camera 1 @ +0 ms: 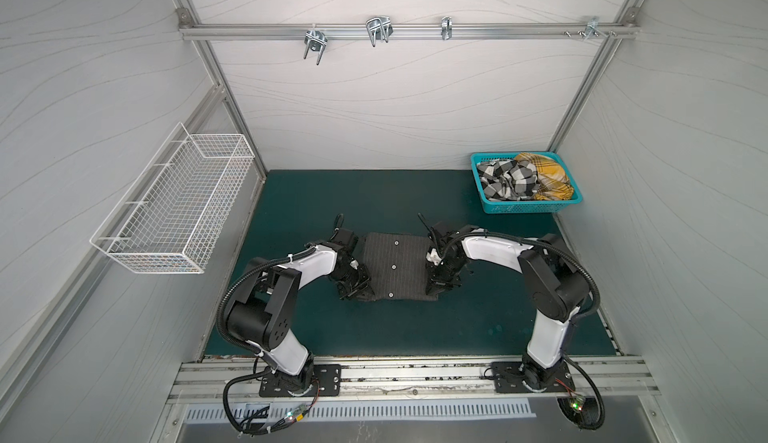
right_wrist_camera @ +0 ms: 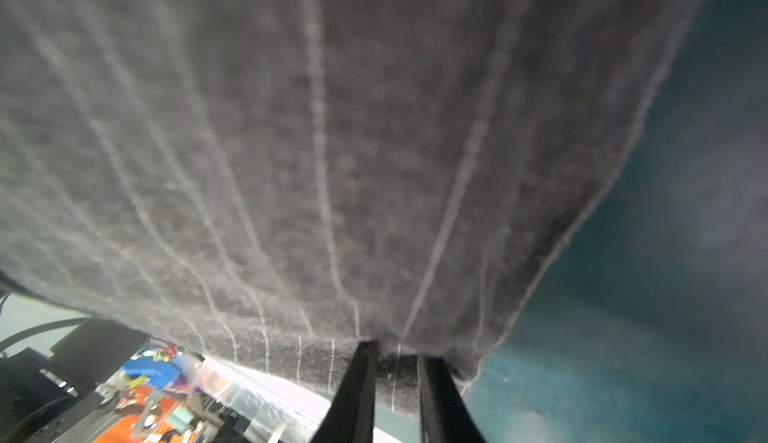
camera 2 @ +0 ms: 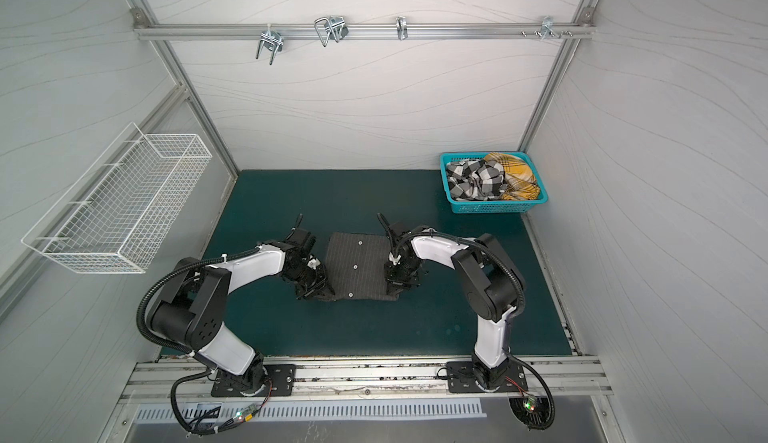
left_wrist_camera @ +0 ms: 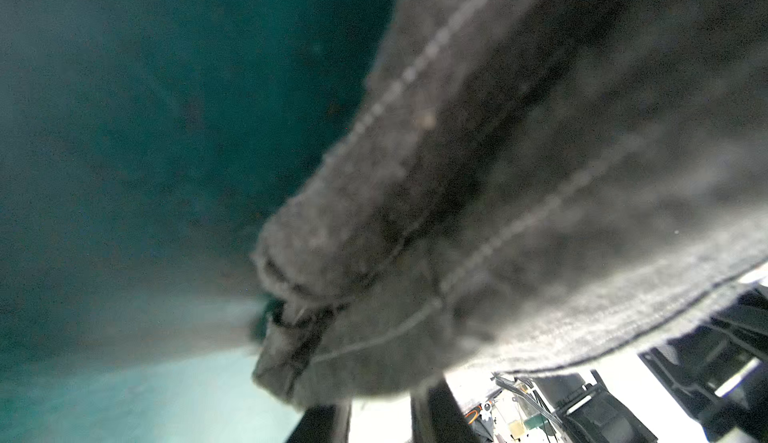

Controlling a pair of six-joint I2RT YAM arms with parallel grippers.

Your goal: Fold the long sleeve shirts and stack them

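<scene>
Both near corners of the shirt, flat on the mat with its button line running front to back, are pinched in nearly closed jaws, left gripper and right gripper flanking it equally.

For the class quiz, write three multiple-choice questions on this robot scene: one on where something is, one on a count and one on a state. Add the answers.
1. Where does the teal basket stand?
A) far right corner of the green mat
B) near left corner
C) on the wall rail

2. How many white buttons show on the pinstriped shirt?
A) one
B) three
C) six

3. The check shirt is:
A) folded flat
B) hung up
C) crumpled in the basket

Answers:
1 A: both top views show it at the mat's far right corner.
2 B: three buttons run in a line down its front.
3 C: it lies bunched beside the yellow shirt.
</scene>
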